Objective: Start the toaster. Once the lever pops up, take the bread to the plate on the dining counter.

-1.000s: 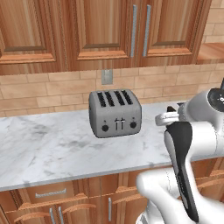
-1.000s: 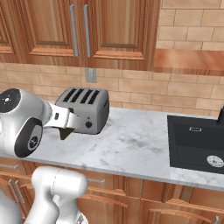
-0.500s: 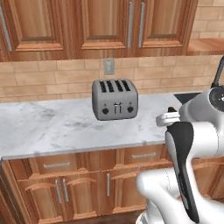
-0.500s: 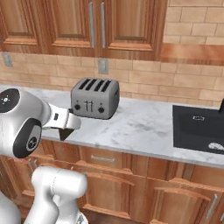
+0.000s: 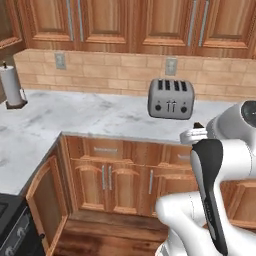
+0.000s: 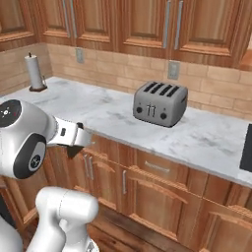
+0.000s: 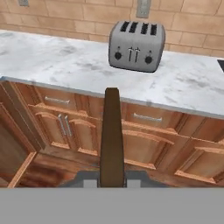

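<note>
The jaws are clamped on the bread (image 7: 112, 135), and in the hand view that thin brown slice stands edge-on, rising straight up between the gripper (image 7: 111, 178) tips at the bottom of the picture. From the left base camera a dark sliver of the bread (image 5: 198, 125) peeks above the gripper (image 5: 194, 134), which sits out in front of the cabinets, off the worktop's front edge and well apart from the toaster. The right base camera catches the gripper (image 6: 75, 140) low beside the arm's big white joint, in front of the cabinet drawers, with a dark bit of the slice hanging below it.

Out beyond the slice, the toaster (image 7: 136, 45) stands upright on the marble worktop (image 7: 57, 65), set back toward the rear edge, close to the brick wall. Its four black slots face up and its two knobs and two slim levers face the camera. The left base view has the toaster (image 5: 171, 98) toward the right part of the worktop (image 5: 85, 117); the right base view shows the toaster (image 6: 160, 103) just under a wall outlet (image 6: 173, 70).

Further out, a paper towel roll (image 5: 12, 86) stands upright at the far left end of the worktop, by the corner where it turns. Wooden cabinet doors (image 6: 162, 199) run below the front edge, and upper cabinets (image 5: 150, 22) hang over the brick.
</note>
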